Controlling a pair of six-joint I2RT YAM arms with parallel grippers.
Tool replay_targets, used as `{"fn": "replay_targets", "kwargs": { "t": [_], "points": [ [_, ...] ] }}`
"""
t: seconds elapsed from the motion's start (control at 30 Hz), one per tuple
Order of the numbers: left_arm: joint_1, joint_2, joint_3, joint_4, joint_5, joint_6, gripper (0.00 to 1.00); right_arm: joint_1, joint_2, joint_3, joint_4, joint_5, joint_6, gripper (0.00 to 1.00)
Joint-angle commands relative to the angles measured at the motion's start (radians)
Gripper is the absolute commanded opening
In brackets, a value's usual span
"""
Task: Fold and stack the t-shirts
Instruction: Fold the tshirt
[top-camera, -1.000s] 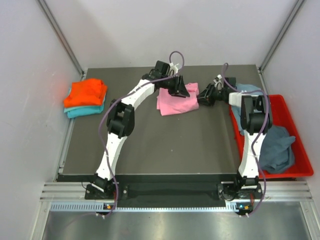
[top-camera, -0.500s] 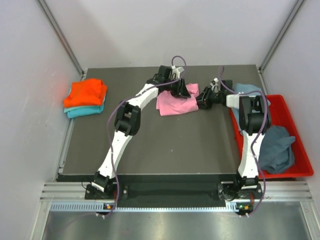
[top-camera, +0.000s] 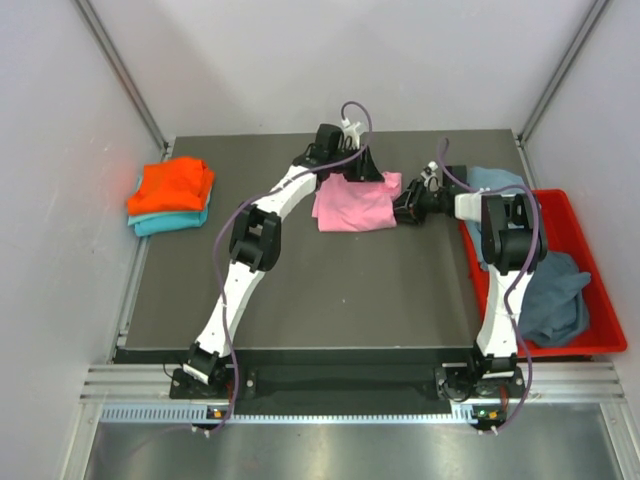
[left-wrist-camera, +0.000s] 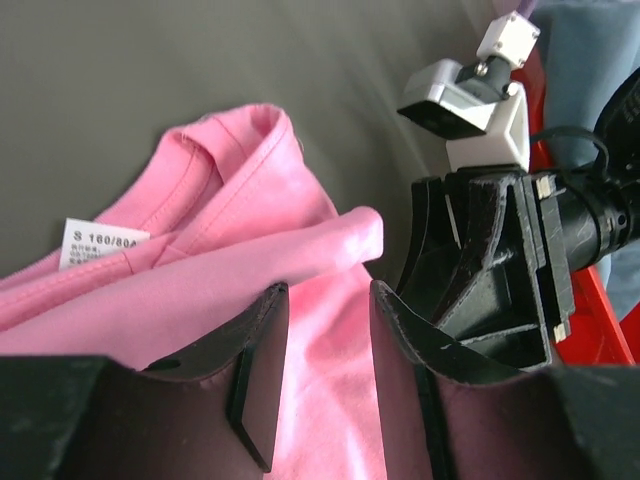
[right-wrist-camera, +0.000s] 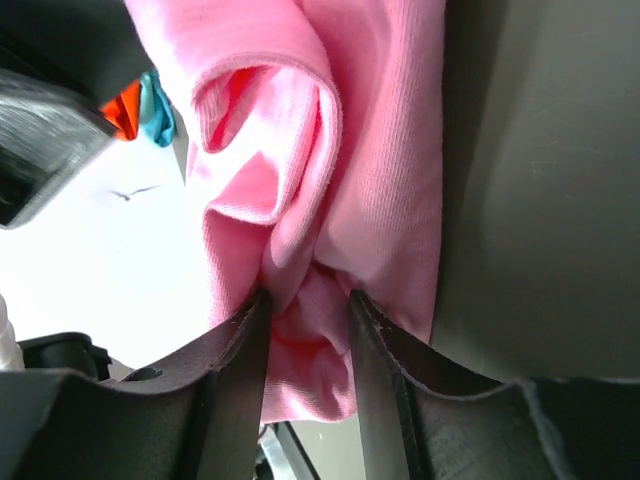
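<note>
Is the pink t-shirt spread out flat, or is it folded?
Folded, loosely: the pink t-shirt lies as a small layered packet on the table, and the right gripper pinches a bunched edge.

Pincer: right pincer (right-wrist-camera: 305, 303) clamped on a bunched fold
Cloth: pink t-shirt (right-wrist-camera: 385, 150), rumpled
Worktop (right-wrist-camera: 540, 160): dark grey, at right
Far corner: orange t-shirt (right-wrist-camera: 125, 112) touching teal t-shirt (right-wrist-camera: 159, 105)
</note>
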Motion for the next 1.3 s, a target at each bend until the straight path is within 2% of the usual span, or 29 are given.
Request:
{"fn": "replay_targets", "kwargs": {
  "t": [0.0,0.1,0.27,0.4,0.57,0.73,0.8,0.9,1.0,1.07,1.1,1.17,1.27],
  "points": [
    [0.001,0.014,0.052,0.092,-0.014,-0.005,0.43,-0.004,-0.057,-0.005,-0.032,-0.006,-0.047,0.38],
    [0.004,0.041,0.061,0.122,-0.039,0.002,0.43,-0.004,-0.070,-0.016,-0.038,-0.005,-0.057,0.39],
    [0.006,0.094,0.128,0.173,-0.158,0.058,0.43,-0.004,-0.100,-0.054,-0.039,-0.003,-0.061,0.40],
    [0.023,0.058,0.147,0.224,-0.257,0.156,0.50,-0.012,-0.129,-0.060,-0.056,-0.008,-0.087,0.44],
    [0.069,-0.099,0.101,0.329,-0.385,0.256,0.53,-0.035,-0.175,-0.047,-0.098,-0.003,-0.127,0.51],
    [0.115,-0.276,0.012,0.319,-0.404,0.293,0.54,-0.055,-0.217,-0.019,-0.119,0.000,-0.149,0.53],
    [0.136,-0.369,-0.040,0.258,-0.361,0.279,0.54,-0.093,-0.225,0.002,-0.127,-0.002,-0.150,0.52],
    [0.148,-0.484,-0.216,0.135,-0.305,0.195,0.54,-0.099,-0.215,0.035,-0.113,0.003,-0.134,0.52],
    [0.139,-0.569,-0.365,0.038,-0.113,0.094,0.52,-0.098,-0.177,0.077,-0.079,-0.003,-0.098,0.51],
    [0.112,-0.577,-0.393,-0.113,0.055,0.051,0.52,-0.096,-0.142,0.119,-0.072,0.000,-0.091,0.50],
    [0.098,-0.569,-0.387,-0.114,0.056,0.052,0.52,-0.096,-0.130,0.134,-0.072,-0.002,-0.092,0.50],
    [0.061,-0.540,-0.370,-0.232,0.116,0.057,0.52,-0.096,-0.091,0.175,-0.069,0.000,-0.087,0.50],
    [0.026,-0.545,-0.396,-0.238,0.142,0.060,0.52,-0.095,-0.045,0.223,-0.052,-0.008,-0.055,0.47]
  ]
}}
